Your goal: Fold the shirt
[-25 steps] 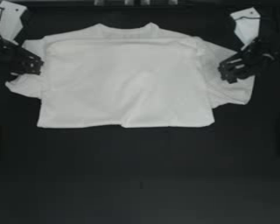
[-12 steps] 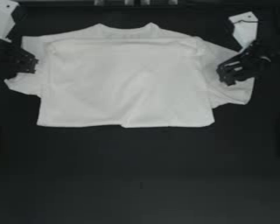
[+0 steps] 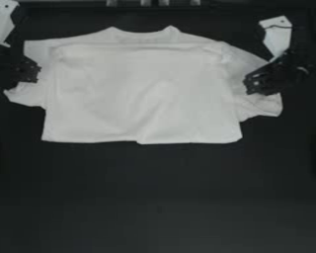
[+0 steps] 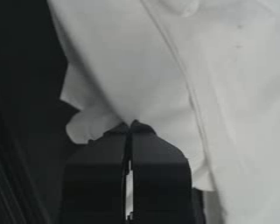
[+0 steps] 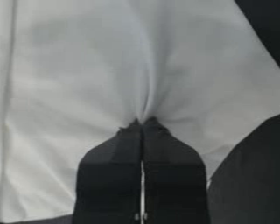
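Since half a second ago the left gripper [image 3: 32, 71] has slid a little outward toward nine o'clock, and the sleeve it holds has stretched with it; the right gripper [image 3: 250, 85] has closed, and the sleeve under it has gathered inward a little.

In the left wrist view the left gripper [image 4: 131, 127] has its jaws pressed together, only a thin slit between them, with the cloth edge pinched at the tips. In the right wrist view the right gripper [image 5: 142, 122] is likewise closed tight, and creases in the fabric fan out from its tips, so it has cloth pinched too.

From above, the left gripper sits at the nine o'clock side of the shirt [image 3: 140, 89], on the sleeve there; the right gripper sits at the three o'clock side, on the other sleeve, which spreads out toward four o'clock.

The shirt lies flat on the dark table [image 3: 154, 197], in the upper half of the view, collar toward twelve o'clock and hem toward six o'clock.
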{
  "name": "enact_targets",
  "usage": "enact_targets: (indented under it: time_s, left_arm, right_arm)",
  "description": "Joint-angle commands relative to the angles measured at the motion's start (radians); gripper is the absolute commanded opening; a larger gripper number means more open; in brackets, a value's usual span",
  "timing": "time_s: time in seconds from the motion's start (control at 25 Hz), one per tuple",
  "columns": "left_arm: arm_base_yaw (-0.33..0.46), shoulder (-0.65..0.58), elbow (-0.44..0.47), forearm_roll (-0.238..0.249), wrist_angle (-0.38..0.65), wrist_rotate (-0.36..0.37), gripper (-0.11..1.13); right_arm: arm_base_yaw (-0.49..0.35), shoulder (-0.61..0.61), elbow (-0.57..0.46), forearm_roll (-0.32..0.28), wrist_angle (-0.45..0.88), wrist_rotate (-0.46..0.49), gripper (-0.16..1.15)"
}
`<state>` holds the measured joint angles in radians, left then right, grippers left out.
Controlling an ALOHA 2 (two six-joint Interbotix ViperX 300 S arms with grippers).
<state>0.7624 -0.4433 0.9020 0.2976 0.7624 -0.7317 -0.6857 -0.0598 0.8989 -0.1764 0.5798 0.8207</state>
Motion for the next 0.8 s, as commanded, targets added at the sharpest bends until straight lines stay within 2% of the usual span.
enact_targets:
  time_s: [0.04,0.24,0.4,0.8]
  left_arm:
    - [0.000,-0.032,-0.025,0.005,0.002,0.002,0.05]
    - [-0.031,-0.035,-0.044,0.006,0.003,0.014,0.05]
    - [-0.060,-0.028,-0.094,0.008,0.020,0.015,0.05]
    - [-0.138,0.038,-0.198,0.017,0.011,0.017,0.05]
  right_arm:
    - [0.011,-0.012,-0.014,0.008,-0.003,-0.003,0.05]
    - [0.029,-0.087,-0.071,0.008,0.015,-0.014,0.06]
    - [0.058,-0.140,-0.132,0.003,0.058,-0.014,0.06]
    - [0.137,-0.135,-0.275,0.003,0.071,-0.014,0.06]
